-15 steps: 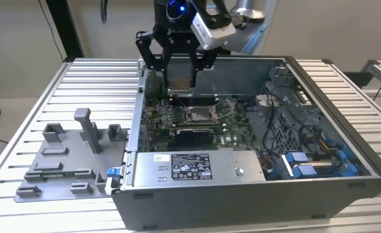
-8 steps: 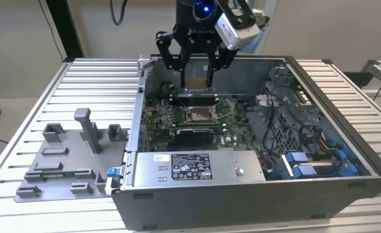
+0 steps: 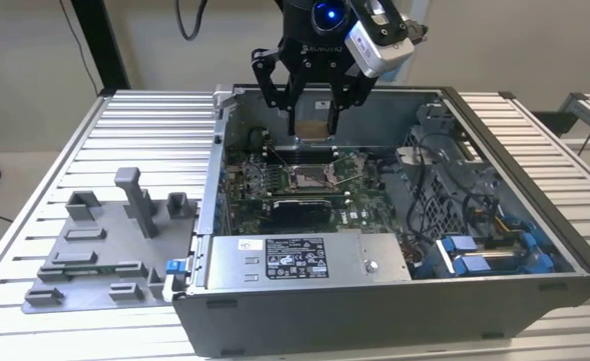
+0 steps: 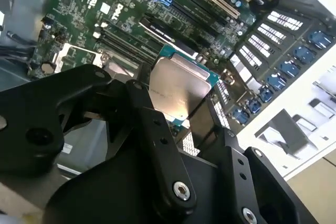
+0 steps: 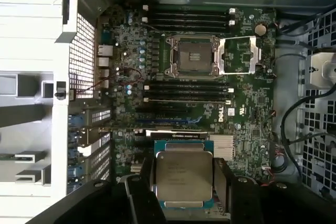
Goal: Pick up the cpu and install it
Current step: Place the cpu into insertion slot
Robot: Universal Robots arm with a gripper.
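My gripper (image 3: 312,126) hangs over the back of the open computer case (image 3: 396,301), shut on the cpu (image 3: 313,129), a small square chip with a silvery top. Both wrist views show the chip clamped between the black fingers (image 4: 157,129): the cpu (image 4: 181,87) in the second wrist view, the cpu (image 5: 182,177) in the first wrist view. It is held above the green motherboard (image 5: 247,103). The square metal-framed socket (image 3: 307,177) lies below and in front of the chip with its dark centre exposed. In the first wrist view the socket (image 5: 191,56) has its retention frame (image 5: 239,56) swung open beside it.
A grey plastic tray (image 3: 94,259) with upright posts sits at the exterior view's left on the slatted table. A power supply (image 3: 305,259) fills the case's front. Cables and blue drive brackets (image 3: 486,256) crowd the case's right side. Memory slots (image 5: 184,93) flank the socket.
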